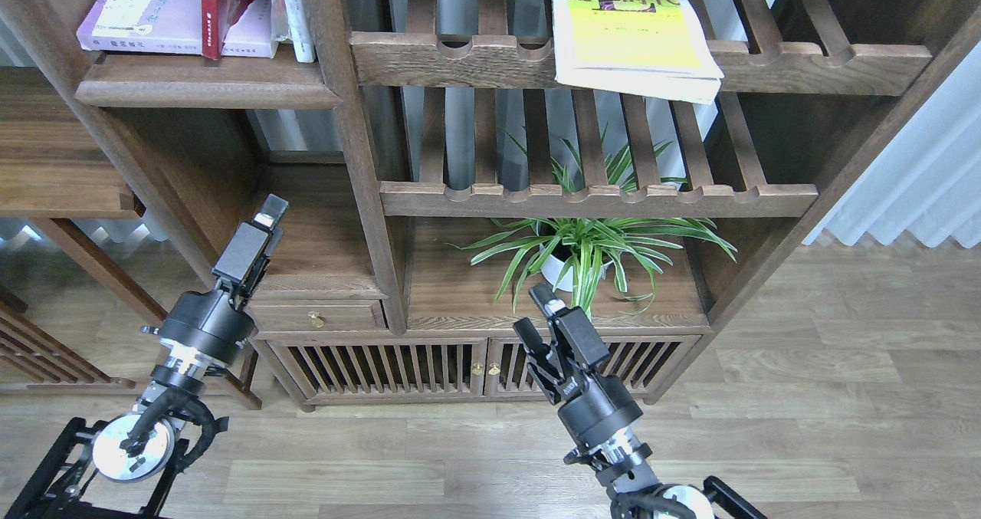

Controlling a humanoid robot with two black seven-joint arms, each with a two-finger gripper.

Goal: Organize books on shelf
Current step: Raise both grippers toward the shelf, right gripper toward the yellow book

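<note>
On the shelf at upper left, the lavender book lies flat under the leaning red book. The left gripper hangs low; its fingers look pressed together, though I cannot tell for sure. The right gripper, fingers spread, should rise squarely toward the yellow-green book overhanging the slatted rack.

A home living room or study, by the look of it: a large dark-wood bookcase with slatted racks, a small brass-knobbed drawer and slatted cabinet doors stands on wood-plank flooring, with a potted spider plant inside and pale curtains at the right edge.
</note>
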